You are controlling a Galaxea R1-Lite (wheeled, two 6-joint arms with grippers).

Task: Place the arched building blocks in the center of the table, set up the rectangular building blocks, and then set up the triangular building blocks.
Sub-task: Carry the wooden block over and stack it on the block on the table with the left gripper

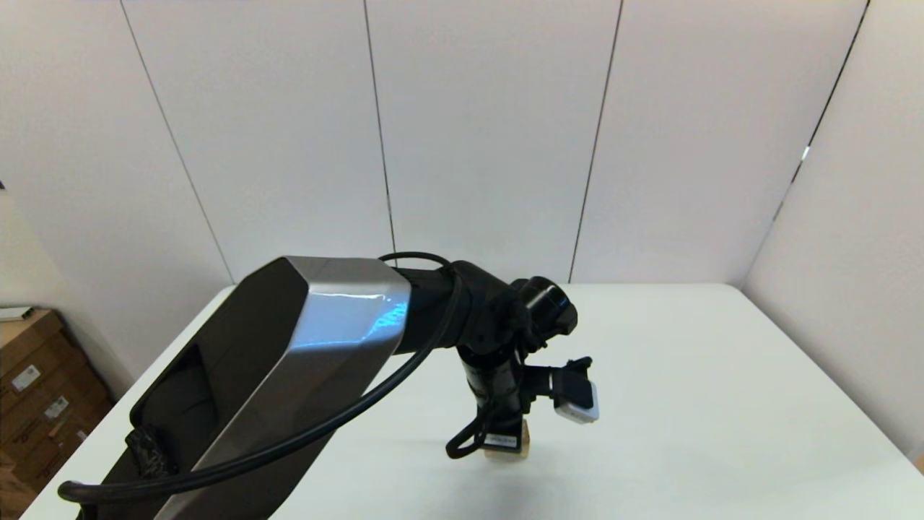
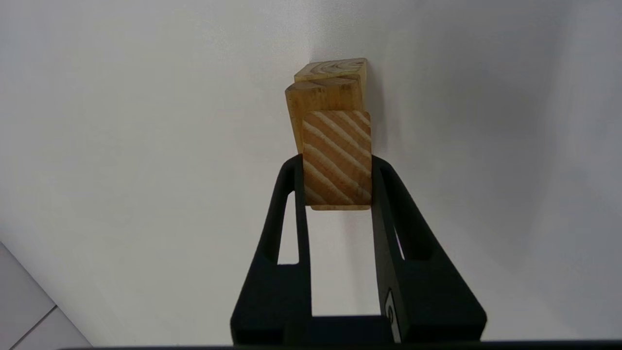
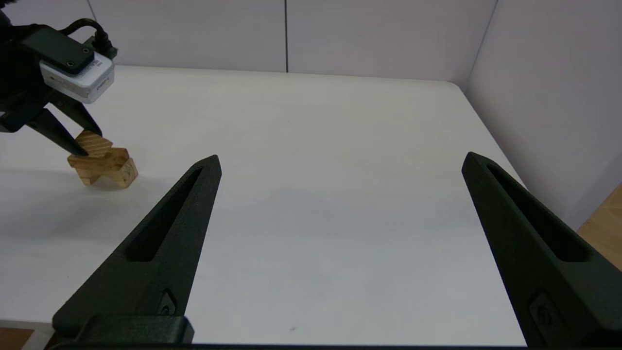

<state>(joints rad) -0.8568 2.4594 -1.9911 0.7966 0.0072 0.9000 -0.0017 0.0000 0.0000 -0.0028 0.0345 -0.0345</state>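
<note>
My left gripper (image 2: 336,163) points straight down over the middle of the table (image 1: 686,375), shut on the triangular block (image 2: 336,158), a small wedge with striped diagonal grain. Directly under it lies the darker rectangular block (image 2: 323,99), and below that the pale arched block (image 2: 335,69). The right wrist view shows the same stack: wedge (image 3: 95,143) on top between the left fingers, slab (image 3: 104,160), arch (image 3: 124,177) on the table. Whether the wedge touches the slab I cannot tell. In the head view the left gripper (image 1: 505,433) hides most of the stack (image 1: 507,449). My right gripper (image 3: 341,159) hangs open and empty, well to the right of the stack.
Cardboard boxes (image 1: 36,390) stand on the floor off the table's left side. White wall panels (image 1: 491,144) close in the far and right sides. Wooden floor (image 3: 602,223) shows past the table's right edge.
</note>
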